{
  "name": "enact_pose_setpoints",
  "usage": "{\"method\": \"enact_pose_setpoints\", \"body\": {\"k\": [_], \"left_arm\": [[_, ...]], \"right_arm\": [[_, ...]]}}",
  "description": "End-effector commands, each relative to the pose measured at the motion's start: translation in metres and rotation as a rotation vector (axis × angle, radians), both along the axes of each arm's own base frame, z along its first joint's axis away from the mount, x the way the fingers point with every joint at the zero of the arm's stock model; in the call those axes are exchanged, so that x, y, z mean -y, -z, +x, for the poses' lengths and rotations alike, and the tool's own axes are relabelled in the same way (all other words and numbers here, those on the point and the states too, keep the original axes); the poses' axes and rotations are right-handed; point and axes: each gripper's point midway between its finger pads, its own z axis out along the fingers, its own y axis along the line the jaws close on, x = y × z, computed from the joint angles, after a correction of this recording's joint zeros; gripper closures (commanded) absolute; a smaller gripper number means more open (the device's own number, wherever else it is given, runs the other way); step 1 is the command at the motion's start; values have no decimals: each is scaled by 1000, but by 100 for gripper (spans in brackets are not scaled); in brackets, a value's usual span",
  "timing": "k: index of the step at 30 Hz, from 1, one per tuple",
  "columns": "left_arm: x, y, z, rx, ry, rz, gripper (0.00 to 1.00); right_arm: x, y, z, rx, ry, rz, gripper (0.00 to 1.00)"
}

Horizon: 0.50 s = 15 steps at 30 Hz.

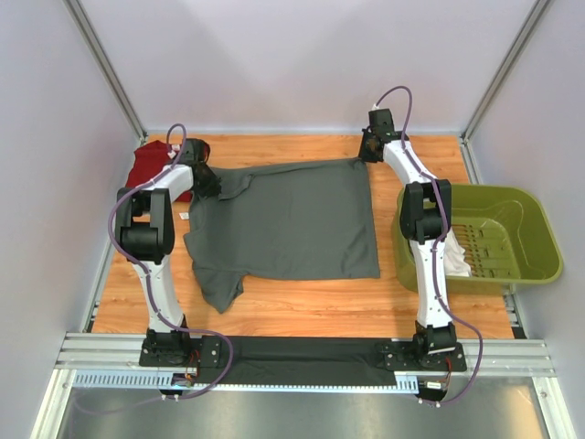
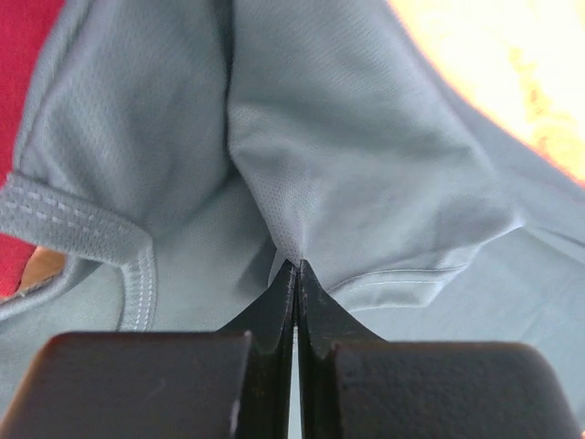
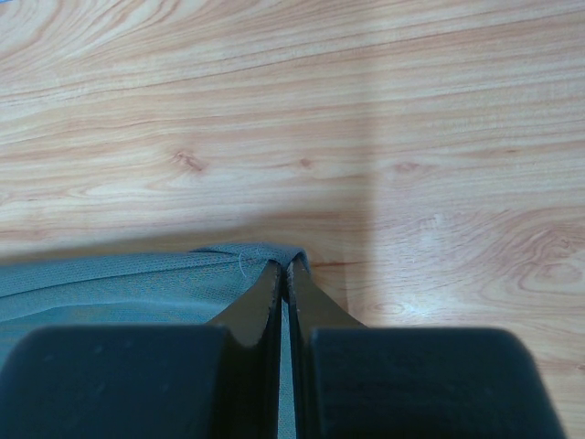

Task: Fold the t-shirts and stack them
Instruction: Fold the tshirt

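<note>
The dark grey t-shirt [image 1: 292, 224] lies spread on the wooden table, collar to the left. My left gripper [image 1: 203, 178] is shut on the shirt's fabric near the collar; in the left wrist view the cloth [image 2: 347, 155] bunches up into the pinched fingertips [image 2: 294, 267]. My right gripper [image 1: 367, 151] is shut on the shirt's far right hem corner [image 3: 260, 256], low over the table. The dark red t-shirt [image 1: 154, 167] lies bunched at the far left, partly behind my left arm; it shows red in the left wrist view [image 2: 23, 101].
An olive-green plastic basket [image 1: 516, 224] stands at the right with white cloth [image 1: 459, 259] inside, close to my right arm. A small white tag [image 1: 184, 216] lies left of the shirt. Grey walls enclose the table on three sides.
</note>
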Motion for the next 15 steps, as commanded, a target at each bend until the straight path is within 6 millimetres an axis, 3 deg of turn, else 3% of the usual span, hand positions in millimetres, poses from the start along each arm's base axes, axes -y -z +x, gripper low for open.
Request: {"method": "enact_pose_setpoints", "body": {"k": [1,9,15], "left_arm": [[-2,-37,19,92,-1,21,100],[0,-108,17,212,36,20,100],[-3,-138,4,252,40,34,100]], "right_arm": [[5,-23,16,76,6,-4,100],[5,-33,15,89,-6,-8,100],[7,-36,11,86,-17,-28,100]]}}
